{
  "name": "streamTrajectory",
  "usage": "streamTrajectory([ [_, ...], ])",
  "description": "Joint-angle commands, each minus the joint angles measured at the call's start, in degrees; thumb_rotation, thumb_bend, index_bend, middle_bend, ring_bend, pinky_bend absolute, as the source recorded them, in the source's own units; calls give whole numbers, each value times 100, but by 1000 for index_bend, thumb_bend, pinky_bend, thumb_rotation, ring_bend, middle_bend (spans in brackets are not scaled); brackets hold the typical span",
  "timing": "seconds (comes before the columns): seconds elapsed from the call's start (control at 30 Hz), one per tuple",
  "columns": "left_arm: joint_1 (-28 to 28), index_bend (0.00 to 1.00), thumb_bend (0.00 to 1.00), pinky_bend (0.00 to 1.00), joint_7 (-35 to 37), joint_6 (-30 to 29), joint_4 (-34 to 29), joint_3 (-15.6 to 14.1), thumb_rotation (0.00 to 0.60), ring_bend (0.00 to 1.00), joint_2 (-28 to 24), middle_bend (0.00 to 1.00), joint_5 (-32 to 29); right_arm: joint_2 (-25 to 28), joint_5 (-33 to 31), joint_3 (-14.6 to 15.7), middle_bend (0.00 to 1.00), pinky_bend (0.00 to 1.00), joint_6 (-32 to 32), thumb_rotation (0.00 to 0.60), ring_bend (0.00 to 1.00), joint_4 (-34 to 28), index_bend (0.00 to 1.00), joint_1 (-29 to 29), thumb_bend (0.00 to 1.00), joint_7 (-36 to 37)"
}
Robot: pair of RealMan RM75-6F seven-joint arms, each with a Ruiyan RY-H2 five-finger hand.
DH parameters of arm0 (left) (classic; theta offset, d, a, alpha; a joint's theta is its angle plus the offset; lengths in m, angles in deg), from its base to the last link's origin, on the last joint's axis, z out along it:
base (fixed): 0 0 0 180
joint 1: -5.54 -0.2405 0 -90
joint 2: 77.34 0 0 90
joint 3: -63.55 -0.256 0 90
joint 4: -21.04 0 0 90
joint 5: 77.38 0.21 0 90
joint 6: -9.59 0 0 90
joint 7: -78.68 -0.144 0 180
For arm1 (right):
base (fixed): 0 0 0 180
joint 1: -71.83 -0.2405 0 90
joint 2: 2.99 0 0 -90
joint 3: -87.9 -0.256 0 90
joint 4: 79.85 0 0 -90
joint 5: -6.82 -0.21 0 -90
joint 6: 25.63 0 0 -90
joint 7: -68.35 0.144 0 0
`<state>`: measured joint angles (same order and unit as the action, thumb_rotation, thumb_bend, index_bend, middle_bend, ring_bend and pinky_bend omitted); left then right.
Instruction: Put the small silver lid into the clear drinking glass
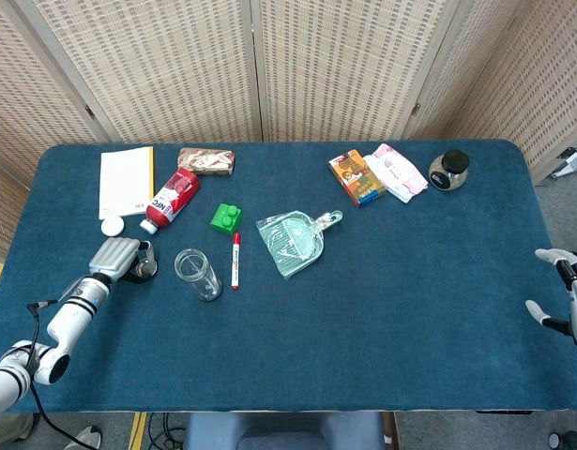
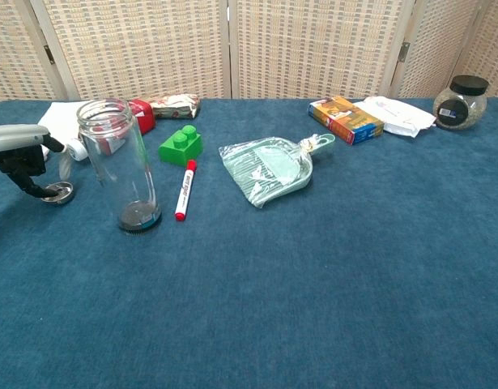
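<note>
A red marker (image 1: pixel 235 260), green block (image 1: pixel 226 217) and clear dustpan (image 1: pixel 292 243) lie mid-table.

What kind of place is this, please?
Probably a robot test or lab workspace: a table with blue cloth, woven folding screens behind it, and unrelated household items such as a clear glass and a dustpan.

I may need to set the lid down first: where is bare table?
Bare cloth lies in front of the glass, marker and dustpan, reaching the right hand. Crowded: around the left hand, beside the red bottle.
</note>
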<state>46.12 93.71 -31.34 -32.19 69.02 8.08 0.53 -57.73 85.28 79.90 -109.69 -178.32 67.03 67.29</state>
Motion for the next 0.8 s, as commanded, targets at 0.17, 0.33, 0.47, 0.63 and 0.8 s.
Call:
streamTrajectory([
  [0.17, 31, 525, 321, 1000, -5, 72, 122, -10, 600, 1000, 86, 1000, -54, 2, -15, 12, 261, 334, -18, 600, 198, 15, 262, 31, 160, 23],
  [0.33, 57, 534, 321, 1000, -20, 137, 189, -8, 600, 1000, 127, 1000, -101, -3, -20, 14, 261, 334, -25, 600, 200, 28, 262, 43, 161, 37],
  [0.47, 63, 551, 324, 1000, -40, 136, 222, -9, 600, 1000, 152, 1000, -115, -5, -23, 19, 261, 334, -27, 600, 201, 35, 262, 52, 161, 45],
  [0.63, 79, 565, 335, 1000, -46, 164, 272, -2, 600, 1000, 195, 1000, -144, -10, -24, 22, 261, 334, -39, 600, 200, 38, 262, 66, 161, 49],
  [0.8, 78, 578, 358, 1000, -30, 159, 331, -3, 600, 1000, 234, 1000, -153, -1, -34, 18, 261, 334, -53, 600, 201, 33, 262, 81, 161, 53],
])
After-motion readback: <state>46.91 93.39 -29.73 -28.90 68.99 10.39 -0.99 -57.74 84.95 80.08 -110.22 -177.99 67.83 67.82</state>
